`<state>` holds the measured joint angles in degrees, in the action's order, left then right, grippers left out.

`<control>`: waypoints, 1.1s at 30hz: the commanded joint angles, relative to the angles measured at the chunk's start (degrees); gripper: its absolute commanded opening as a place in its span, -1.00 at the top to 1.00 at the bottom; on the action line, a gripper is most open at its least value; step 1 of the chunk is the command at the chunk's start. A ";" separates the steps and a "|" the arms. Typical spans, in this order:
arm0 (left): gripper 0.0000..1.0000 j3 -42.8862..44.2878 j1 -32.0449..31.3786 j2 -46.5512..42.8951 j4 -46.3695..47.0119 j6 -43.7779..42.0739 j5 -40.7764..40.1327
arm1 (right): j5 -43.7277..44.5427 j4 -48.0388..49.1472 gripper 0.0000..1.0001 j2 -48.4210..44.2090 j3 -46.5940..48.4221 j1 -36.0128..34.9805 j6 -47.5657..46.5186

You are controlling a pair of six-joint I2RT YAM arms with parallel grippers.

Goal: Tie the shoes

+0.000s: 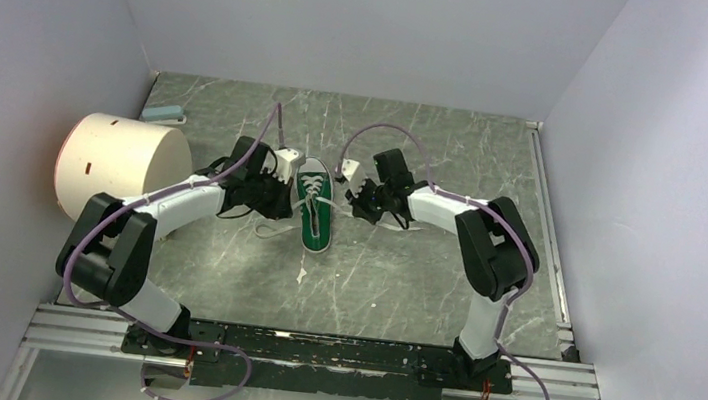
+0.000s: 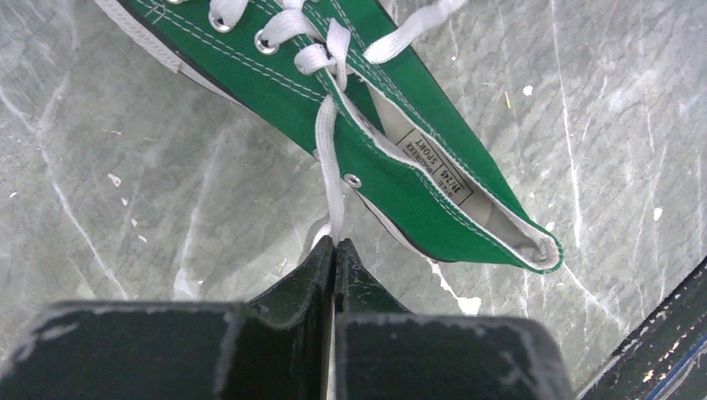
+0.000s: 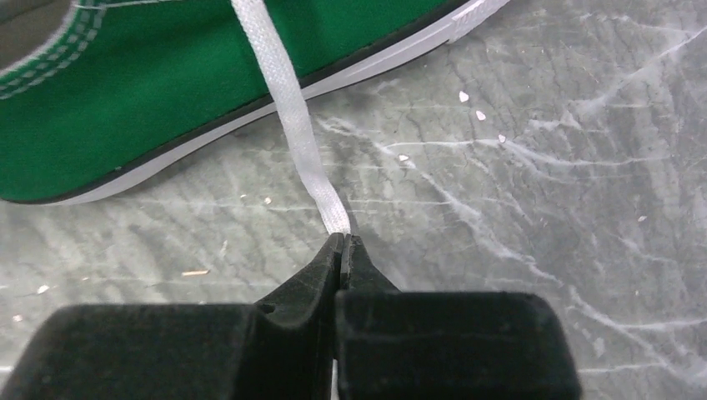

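The green sneaker (image 1: 315, 210) lies in the middle of the table, its white toe cap toward the far wall. In the left wrist view the shoe (image 2: 400, 179) shows its open collar and eyelets. My left gripper (image 2: 335, 243) is shut on a white lace (image 2: 331, 167) that runs taut from a crossing at the top eyelets. It sits just left of the shoe in the top view (image 1: 281, 202). My right gripper (image 3: 343, 239) is shut on the other white lace (image 3: 292, 117), which comes over the shoe's side (image 3: 150, 100). It sits just right of the shoe in the top view (image 1: 351, 198).
A large cream cylinder (image 1: 121, 174) lies on its side at the left wall. A small pale blue object (image 1: 163, 116) lies at the far left. Grey walls close in three sides. A metal rail (image 1: 313, 351) runs along the near edge.
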<state>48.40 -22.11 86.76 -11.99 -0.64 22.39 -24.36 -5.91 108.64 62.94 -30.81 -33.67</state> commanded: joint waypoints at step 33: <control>0.71 2.01 1.35 4.96 14.87 12.38 18.39 | -12.75 5.65 1.00 -9.82 0.75 -2.96 16.51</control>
<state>51.27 -21.76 91.20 -0.78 8.56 36.21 -36.29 -2.37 98.37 63.59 -33.82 -17.78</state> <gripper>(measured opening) 0.130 0.008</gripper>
